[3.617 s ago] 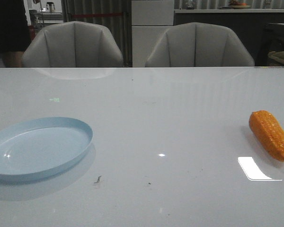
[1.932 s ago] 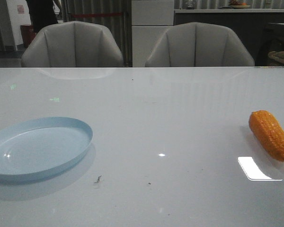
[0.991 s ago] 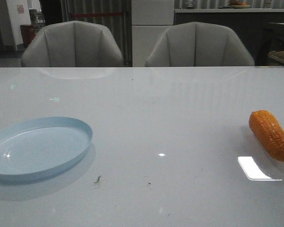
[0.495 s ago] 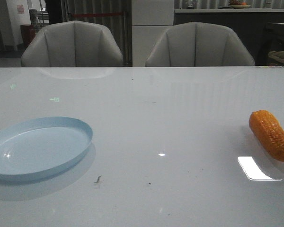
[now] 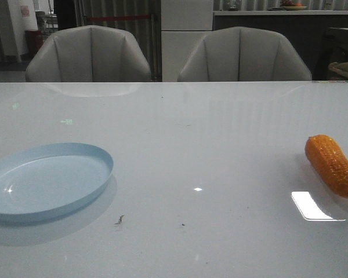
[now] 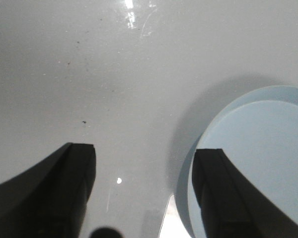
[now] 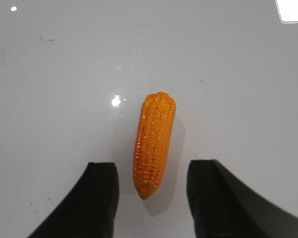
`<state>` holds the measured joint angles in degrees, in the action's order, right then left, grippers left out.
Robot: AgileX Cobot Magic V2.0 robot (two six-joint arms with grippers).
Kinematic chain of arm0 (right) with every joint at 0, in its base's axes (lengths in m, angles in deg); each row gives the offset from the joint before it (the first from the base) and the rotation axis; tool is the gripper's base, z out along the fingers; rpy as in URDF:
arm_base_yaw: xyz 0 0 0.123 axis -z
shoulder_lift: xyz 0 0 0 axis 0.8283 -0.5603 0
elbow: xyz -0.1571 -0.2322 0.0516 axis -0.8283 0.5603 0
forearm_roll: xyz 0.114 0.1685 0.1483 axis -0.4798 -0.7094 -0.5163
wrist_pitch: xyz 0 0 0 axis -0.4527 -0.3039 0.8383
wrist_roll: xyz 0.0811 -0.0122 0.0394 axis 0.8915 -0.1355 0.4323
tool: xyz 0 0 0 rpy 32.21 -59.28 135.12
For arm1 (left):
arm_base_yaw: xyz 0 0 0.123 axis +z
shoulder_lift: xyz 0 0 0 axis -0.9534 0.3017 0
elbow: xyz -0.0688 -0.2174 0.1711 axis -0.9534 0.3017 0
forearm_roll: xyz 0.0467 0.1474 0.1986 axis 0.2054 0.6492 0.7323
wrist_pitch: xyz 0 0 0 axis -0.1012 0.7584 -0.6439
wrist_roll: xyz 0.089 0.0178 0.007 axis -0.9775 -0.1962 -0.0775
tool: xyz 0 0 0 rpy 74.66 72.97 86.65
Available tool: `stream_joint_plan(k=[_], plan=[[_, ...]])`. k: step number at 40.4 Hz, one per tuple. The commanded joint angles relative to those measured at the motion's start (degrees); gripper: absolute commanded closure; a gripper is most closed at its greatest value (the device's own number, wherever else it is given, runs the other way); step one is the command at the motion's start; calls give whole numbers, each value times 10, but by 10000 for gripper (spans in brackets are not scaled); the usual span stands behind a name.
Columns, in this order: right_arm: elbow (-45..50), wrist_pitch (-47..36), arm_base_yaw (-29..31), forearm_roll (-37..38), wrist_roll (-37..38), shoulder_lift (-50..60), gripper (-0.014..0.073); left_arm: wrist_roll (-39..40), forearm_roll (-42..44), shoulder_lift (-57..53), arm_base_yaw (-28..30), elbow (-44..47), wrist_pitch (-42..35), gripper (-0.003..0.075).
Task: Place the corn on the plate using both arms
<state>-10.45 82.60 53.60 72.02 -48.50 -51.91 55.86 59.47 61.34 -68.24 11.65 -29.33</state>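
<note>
The glossy orange-yellow toy corn cob [image 7: 154, 144] lies on the white bench [image 5: 220, 150] at three o'clock. The right hand [image 7: 151, 198], partly open and empty, should descend straddling its middle.

The person in dark clothes who stood at the far left behind the left chair [image 5: 88, 55] has gone; nothing on the counter [image 5: 209, 145] has shifted

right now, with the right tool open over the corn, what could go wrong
The corn is glossy, round and tapered; lying below the right tool fingers, it may squirt out or roll on the slick table. The plate sits far across on the left, so a long carry or handover could drop it.
</note>
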Motion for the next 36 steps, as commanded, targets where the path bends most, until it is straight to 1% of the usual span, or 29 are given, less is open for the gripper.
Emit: stream_joint_plan(k=[1,5,11,20,27,29,32,33,36], plan=[[-19,-37,1,-3,-2,4,158,-41,-35,19,-8,-46,-2,239],[-19,-37,1,-3,-2,4,158,-81,-40,51,-23,-69,15,239],[-19,-37,1,-3,-2,4,158,-84,-40,89,-46,-86,26,239],[-19,-36,1,-3,-2,4,158,-85,-39,130,-70,-86,27,239],[-19,-36,1,-3,-2,4,158,-85,-39,151,-73,-86,27,240],[-19,-36,1,-3,-2,4,158,-85,-39,155,-73,-86,27,252],[-19,-36,1,-3,-2,4,158,-85,-39,162,-73,-86,27,320],[-19,-36,1,-3,-2,4,158,-85,-39,163,-73,-86,27,377],[-19,-36,1,-3,-2,4,158,-85,-39,168,-73,-86,27,489]])
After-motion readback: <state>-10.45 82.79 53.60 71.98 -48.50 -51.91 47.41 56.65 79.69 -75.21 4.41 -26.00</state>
